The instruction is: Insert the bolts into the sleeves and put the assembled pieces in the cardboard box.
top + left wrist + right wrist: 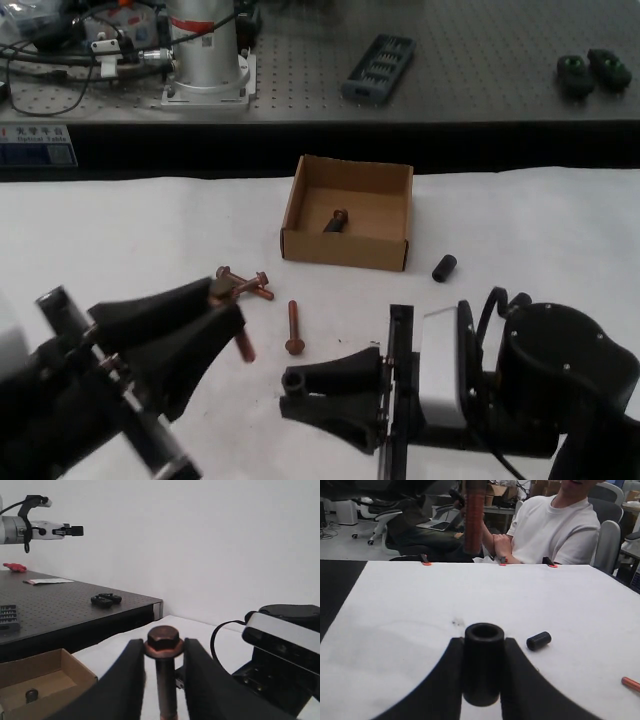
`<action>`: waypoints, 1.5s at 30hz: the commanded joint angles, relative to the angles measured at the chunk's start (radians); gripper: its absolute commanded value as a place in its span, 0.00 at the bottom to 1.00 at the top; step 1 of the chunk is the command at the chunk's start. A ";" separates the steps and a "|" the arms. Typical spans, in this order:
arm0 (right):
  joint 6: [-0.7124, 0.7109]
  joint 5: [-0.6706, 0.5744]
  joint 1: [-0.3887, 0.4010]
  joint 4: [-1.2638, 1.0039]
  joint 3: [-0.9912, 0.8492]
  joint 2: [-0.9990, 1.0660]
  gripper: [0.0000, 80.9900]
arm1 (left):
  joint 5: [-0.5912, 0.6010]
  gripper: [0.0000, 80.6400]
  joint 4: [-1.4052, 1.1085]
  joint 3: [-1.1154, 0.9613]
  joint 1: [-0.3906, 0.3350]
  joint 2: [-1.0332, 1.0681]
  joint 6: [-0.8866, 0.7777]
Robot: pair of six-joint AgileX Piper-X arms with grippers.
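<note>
My left gripper [164, 656] is shut on a copper bolt [164, 680], gripped just under its hex head with the shank pointing down. In the high view this gripper [228, 306] is at the lower left, and the bolt [244, 347] sticks out below it. My right gripper [484, 652] is shut on a black sleeve [483, 661] whose open bore faces the camera. It sits low in the middle of the high view [294, 383]. The held bolt [474, 515] hangs a short way beyond the sleeve. The cardboard box [300, 205] holds one dark assembled piece [336, 220].
Loose copper bolts [245, 285] and a single bolt [293, 326] lie on the white cover between the grippers and the box. A spare black sleeve [444, 267] lies right of the box. Behind runs a dark perforated bench [480, 70] with equipment.
</note>
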 commanded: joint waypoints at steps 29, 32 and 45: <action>-0.010 -0.190 -0.160 0.044 -0.078 0.062 0.09 | 0.198 0.01 -0.319 -0.227 -0.001 0.454 -0.094; -0.010 -0.197 -0.160 0.044 -0.078 0.062 0.09 | 0.197 0.01 -0.316 -0.227 -0.001 0.454 -0.094; -0.010 -0.238 -0.158 0.036 -0.078 0.062 0.09 | 0.197 0.01 -0.259 -0.225 -0.001 0.454 -0.083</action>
